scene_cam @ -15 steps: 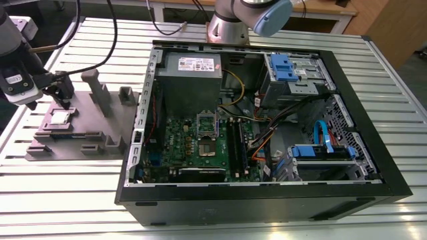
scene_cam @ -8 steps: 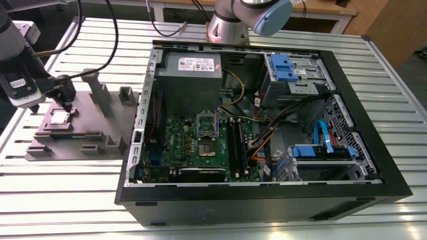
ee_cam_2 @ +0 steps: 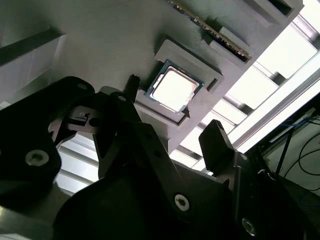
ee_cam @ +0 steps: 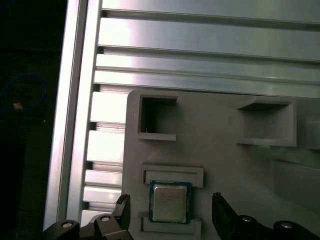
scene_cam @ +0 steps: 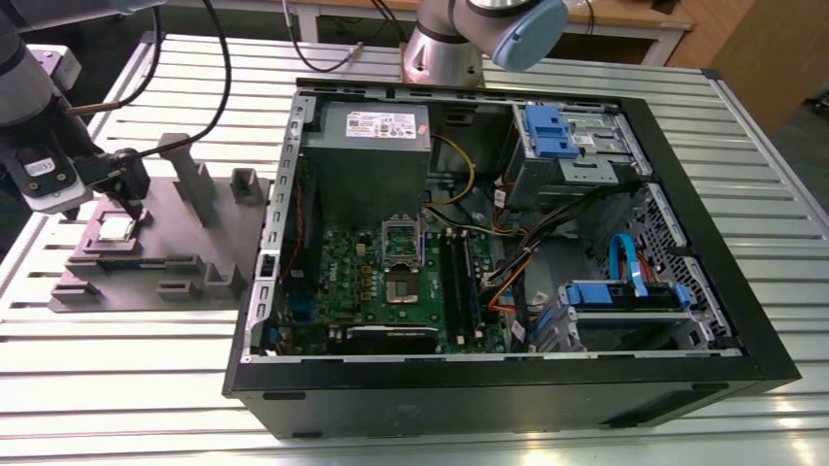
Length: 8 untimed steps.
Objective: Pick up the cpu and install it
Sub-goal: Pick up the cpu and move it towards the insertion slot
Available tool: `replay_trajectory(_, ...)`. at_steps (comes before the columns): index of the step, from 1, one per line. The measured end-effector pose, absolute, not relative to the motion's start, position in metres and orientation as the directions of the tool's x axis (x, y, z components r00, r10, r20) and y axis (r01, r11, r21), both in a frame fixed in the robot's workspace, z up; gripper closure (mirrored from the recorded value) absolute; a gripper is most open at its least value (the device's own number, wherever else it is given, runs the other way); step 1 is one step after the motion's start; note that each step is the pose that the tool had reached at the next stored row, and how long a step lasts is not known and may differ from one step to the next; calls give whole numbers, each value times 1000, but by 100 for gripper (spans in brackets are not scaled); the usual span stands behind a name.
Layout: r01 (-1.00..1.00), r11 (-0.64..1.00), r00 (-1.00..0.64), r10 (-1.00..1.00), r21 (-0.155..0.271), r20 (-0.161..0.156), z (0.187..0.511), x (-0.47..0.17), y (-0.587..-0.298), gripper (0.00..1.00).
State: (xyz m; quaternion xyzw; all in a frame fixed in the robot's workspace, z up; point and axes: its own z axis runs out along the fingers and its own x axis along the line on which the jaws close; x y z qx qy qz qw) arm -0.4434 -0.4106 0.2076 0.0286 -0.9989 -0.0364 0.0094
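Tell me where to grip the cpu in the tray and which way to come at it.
Grip the cpu by its two free edges, coming straight down from above. It lies flat, seated in the tray. Raised lips wall the other two edges, so a grip likely fits only at the open sides.

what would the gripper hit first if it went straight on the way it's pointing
The gripper would most likely meet the cpu first: it lies in a recess of the grey tray, in line between the open jaws. How much gap remains is unclear.
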Motion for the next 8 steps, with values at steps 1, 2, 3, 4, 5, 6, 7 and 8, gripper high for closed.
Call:
replay_trajectory(1, -56, 996, -998, -58, 73, 17, 208, -443, -411, 25)
replay_trajectory(2, -56, 996, -998, -58, 73, 17, 208, -443, -411, 25)
replay_trajectory(3, -56, 996, -998, -58, 73, 17, 207, -443, -411, 25)
replay_trajectory(4, -56, 996, -998, -58, 73, 17, 207, -443, -411, 25)
replay_trajectory(5, -56, 996, -998, -58, 73, 17, 206, -443, -411, 25)
replay_trajectory(6, -56, 996, -998, -58, 73, 17, 205, -443, -411, 25)
replay_trajectory(7, -56, 996, -998, -58, 73, 17, 204, -443, -411, 25)
replay_trajectory(8, -56, 996, -998, -58, 73, 17, 203, -443, -411, 25)
